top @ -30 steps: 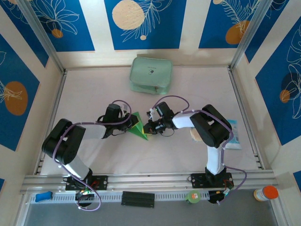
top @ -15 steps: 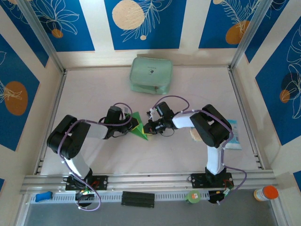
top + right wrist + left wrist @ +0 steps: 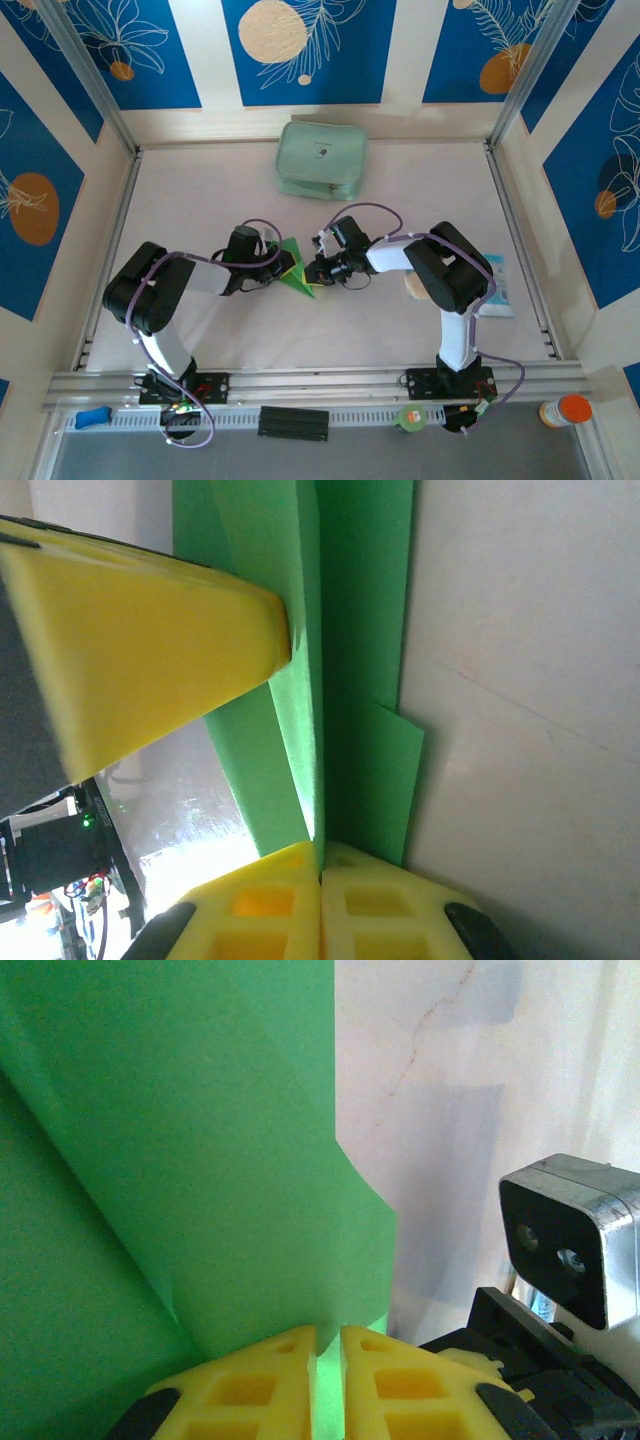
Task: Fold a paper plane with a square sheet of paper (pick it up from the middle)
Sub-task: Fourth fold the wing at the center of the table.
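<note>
The bright green sheet of paper [image 3: 293, 268], folded into a pointed triangle with layered creases, is held up at the middle of the table between both grippers. My left gripper [image 3: 277, 267], part open, presses against its left side. In the left wrist view the yellow fingertips [image 3: 270, 1365] stand almost together with a green edge [image 3: 200, 1160] in the thin gap of the left gripper [image 3: 329, 1345]. My right gripper [image 3: 313, 271] grips the right side. In the right wrist view the right gripper [image 3: 320, 855] is shut tight on the central fold of the paper [image 3: 360, 630], with a left finger [image 3: 150, 650] pressing from the other side.
A pale mint zip pouch [image 3: 321, 160] lies at the back centre. A light blue packet [image 3: 497, 285] and a round tan disc [image 3: 412, 287] sit by the right arm. Aluminium rails and walls bound the table [image 3: 200, 190] on the left, the right and the back.
The left arm's elbow has swung inward to the right, and its jaws have closed a little. The paper and the right gripper have hardly moved.
</note>
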Available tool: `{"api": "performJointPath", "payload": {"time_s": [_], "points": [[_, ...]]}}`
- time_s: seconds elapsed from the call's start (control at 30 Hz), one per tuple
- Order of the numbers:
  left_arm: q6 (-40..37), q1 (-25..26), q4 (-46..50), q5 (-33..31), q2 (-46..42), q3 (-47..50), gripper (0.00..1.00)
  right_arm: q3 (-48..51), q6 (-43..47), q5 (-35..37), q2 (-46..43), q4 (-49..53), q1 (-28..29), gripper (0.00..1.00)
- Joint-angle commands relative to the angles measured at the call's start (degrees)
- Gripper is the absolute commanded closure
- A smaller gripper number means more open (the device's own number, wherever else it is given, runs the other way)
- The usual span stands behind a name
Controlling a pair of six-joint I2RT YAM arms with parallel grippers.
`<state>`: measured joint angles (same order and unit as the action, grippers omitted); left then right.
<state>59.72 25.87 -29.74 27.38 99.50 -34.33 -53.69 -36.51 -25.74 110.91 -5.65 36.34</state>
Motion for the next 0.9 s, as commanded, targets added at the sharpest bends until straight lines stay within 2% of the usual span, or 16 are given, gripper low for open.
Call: {"api": "performJointPath", "payload": {"time_s": [0.0,0.37,0.87], "points": [[0.23,-0.38,-0.59,0.09,0.29,-0.98,0.85,1.43,0.45,5.7,4.37,7.86,-0.3,0.93],[-1.14,-1.25,0.74,-0.24,-2.05,-1.18,0.84,0.43,1.7,7.44,5.59,10.26,0.22,0.93],[-2.64,-3.09,1.97,0.0,0.84,-3.35,0.84,-0.36,2.17,8.29,6.25,11.67,0.41,0.92]]}}
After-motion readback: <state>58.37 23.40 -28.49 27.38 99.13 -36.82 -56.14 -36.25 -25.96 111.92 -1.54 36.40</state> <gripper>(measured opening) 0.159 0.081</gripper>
